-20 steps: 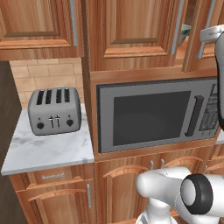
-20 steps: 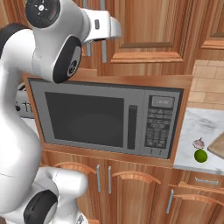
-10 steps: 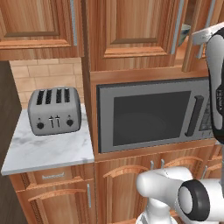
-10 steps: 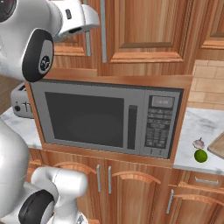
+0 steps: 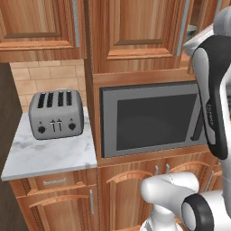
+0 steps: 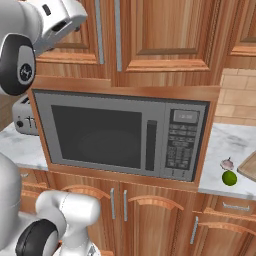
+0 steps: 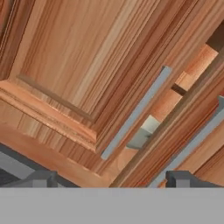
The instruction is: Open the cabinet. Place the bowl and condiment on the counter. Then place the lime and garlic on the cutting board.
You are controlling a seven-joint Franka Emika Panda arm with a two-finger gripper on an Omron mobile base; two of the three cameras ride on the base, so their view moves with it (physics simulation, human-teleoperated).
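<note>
The cabinet [image 7: 87,57] has a raised-panel door that stands ajar by a narrow gap beside its long grey handle [image 7: 135,113]. My gripper [image 7: 111,179] is open just below that handle, with nothing between its fingers. Through the gap shows a pale grey shape [image 7: 146,131]; I cannot tell whether it is the bowl or the condiment. A sliver of something grey also sits in the gap [image 5: 191,30]. On the counter [image 6: 235,142] at the right lie the lime [image 6: 229,178], the garlic [image 6: 227,163] and a corner of the cutting board [image 6: 249,166].
A built-in microwave [image 6: 120,135] sits under the cabinet, with low cabinet doors [image 6: 150,220] below it. A silver toaster [image 5: 56,113] stands on the left counter [image 5: 49,155]. A neighbouring door's handle [image 7: 197,140] runs close to the gap. My white arm [image 5: 212,94] rises at the right.
My gripper has gone from nearly shut to wide open, letting go of the handle. The hand has drawn back, leftwards in the right base view.
</note>
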